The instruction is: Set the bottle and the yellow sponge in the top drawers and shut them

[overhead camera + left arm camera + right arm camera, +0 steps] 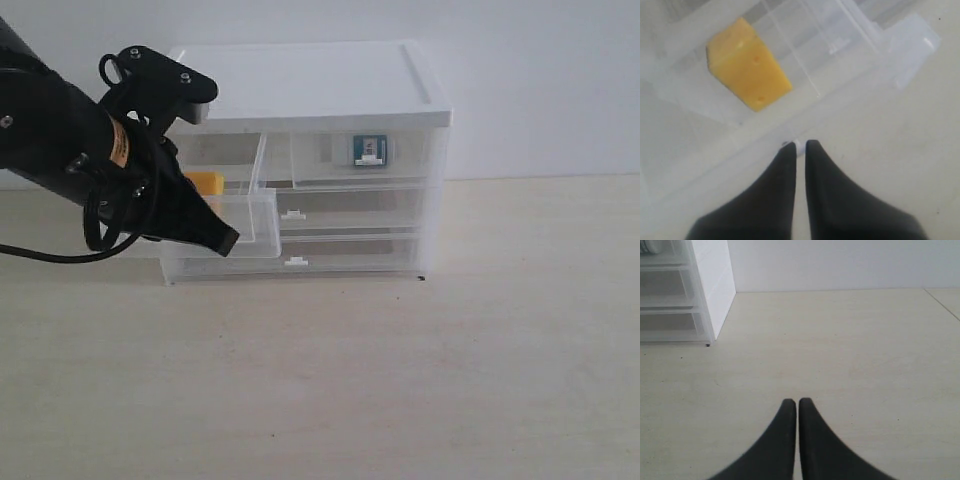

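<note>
The yellow sponge (205, 181) (749, 70) lies inside the left top drawer (250, 215) (685, 100), which stands pulled out from the white-topped cabinet (310, 85). My left gripper (228, 242) (800, 145) is at that drawer's front wall, shut on its small white handle tab (799, 145). The bottle (368, 150) shows through the front of the right top drawer (310, 160), which sits pushed in. My right gripper (798, 401) is shut and holds nothing, low over the table to the right of the cabinet (715, 285); the exterior view does not show it.
Two full-width lower drawers (350, 210) (350, 255) sit pushed in below the top pair. The pale wooden table (400, 360) (850, 340) spreads in front of and to the right of the cabinet. A white wall stands behind.
</note>
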Robot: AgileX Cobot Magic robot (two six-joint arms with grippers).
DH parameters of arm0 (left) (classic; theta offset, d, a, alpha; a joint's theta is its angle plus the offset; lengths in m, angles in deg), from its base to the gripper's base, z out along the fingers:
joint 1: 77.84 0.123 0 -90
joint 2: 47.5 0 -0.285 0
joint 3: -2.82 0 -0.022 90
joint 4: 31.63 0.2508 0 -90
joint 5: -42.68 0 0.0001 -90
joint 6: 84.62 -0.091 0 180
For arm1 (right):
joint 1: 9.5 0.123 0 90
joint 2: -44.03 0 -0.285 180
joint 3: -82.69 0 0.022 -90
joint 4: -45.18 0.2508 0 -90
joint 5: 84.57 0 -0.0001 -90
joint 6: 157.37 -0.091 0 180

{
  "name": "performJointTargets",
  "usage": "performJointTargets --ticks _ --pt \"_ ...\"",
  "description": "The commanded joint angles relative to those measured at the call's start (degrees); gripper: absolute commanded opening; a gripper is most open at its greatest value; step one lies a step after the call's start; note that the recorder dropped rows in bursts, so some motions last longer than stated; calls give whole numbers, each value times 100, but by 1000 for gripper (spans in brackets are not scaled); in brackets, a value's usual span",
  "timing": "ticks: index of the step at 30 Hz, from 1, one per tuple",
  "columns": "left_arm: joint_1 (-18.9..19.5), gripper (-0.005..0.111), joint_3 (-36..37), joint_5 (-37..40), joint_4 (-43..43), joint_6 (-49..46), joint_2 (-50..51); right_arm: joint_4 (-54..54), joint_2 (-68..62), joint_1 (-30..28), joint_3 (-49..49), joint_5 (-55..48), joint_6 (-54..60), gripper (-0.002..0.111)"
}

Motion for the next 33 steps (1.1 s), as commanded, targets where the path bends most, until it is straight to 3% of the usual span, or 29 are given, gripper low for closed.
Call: performJointTargets --ticks 1,24,33 --pt "103 4 12 -594 117 104 34 -48 32 18 0 7 22 0" --pt "1326 4 -48 -3705 344 255 1049 -48 32 18 0 7 22 0" --pt "1547 4 -48 -4026 344 185 1083 -48 32 18 0 7 22 0"
